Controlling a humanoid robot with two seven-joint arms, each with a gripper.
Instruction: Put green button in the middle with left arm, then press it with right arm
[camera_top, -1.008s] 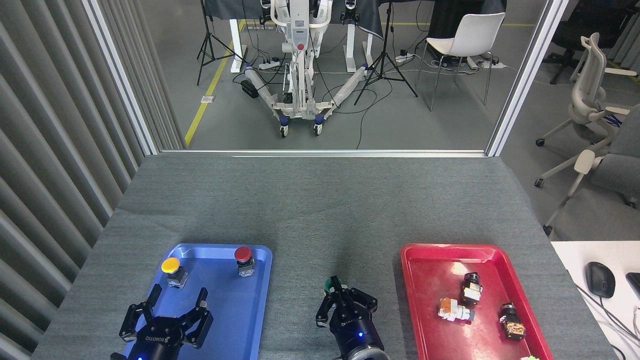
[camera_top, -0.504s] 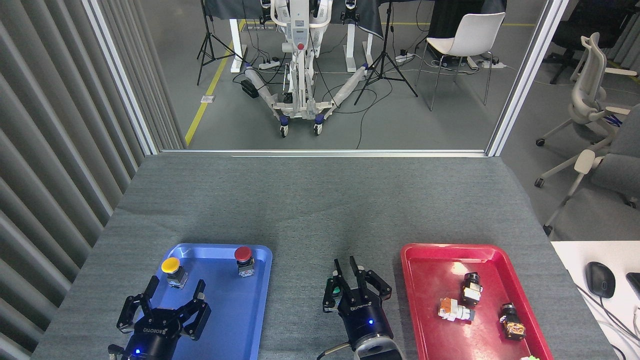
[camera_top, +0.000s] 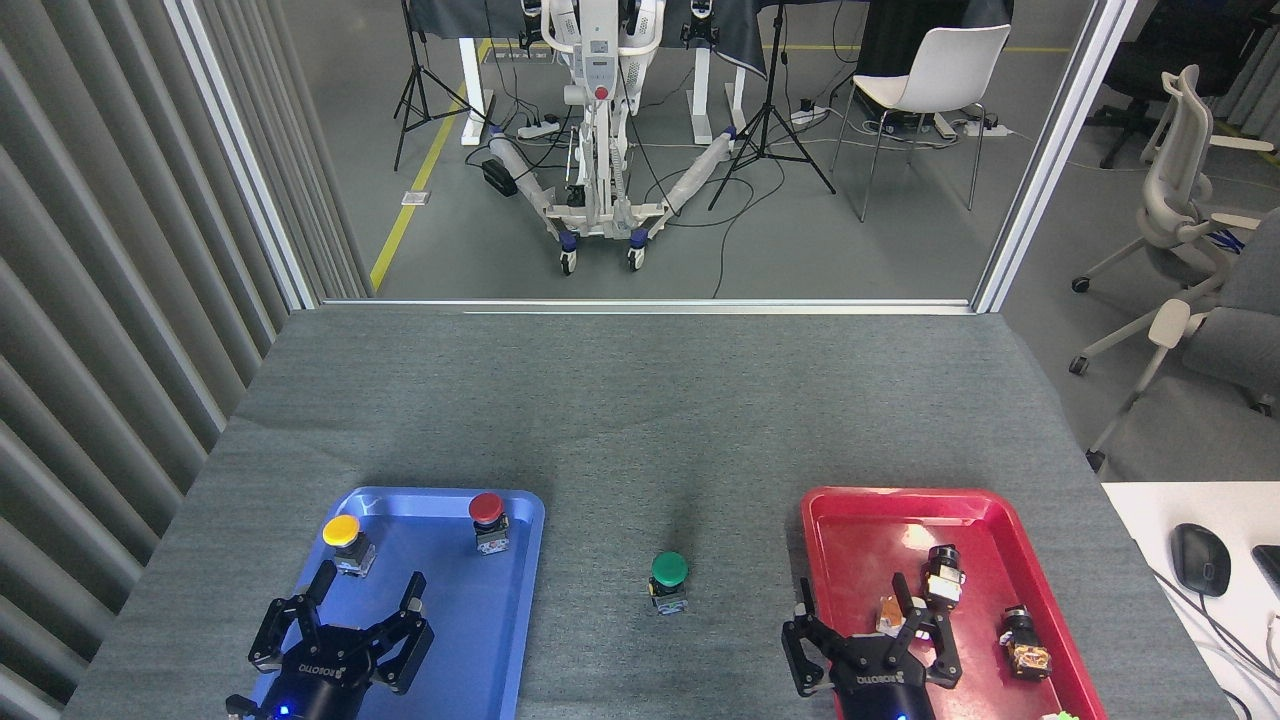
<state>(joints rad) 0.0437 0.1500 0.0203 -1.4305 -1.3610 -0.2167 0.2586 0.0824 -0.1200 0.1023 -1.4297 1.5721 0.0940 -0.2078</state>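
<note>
- Green button (camera_top: 669, 574) stands upright on the bare grey felt of the middle (camera_top: 640, 420), between the blue tray (camera_top: 500, 640) and the red tray (camera_top: 860, 530), touching neither tray.
- Nothing grips the button; both grippers are apart from it.
- Left arm gripper (camera_top: 365, 600) hangs over the near part of the blue tray, its black fingers spread wide and holding nothing.
- Right arm gripper (camera_top: 868, 610) sits over the near left part of the red tray, fingers likewise spread and empty, to the right of the button and nearer the camera.
- Yellow-capped button (camera_top: 343, 537) and red-capped button (camera_top: 488, 518) stand upright at the far end of the blue tray, well apart from each other.
- Several small switch parts (camera_top: 1020, 640) lie in the red tray; one is partly hidden behind the right gripper's fingers.
</note>
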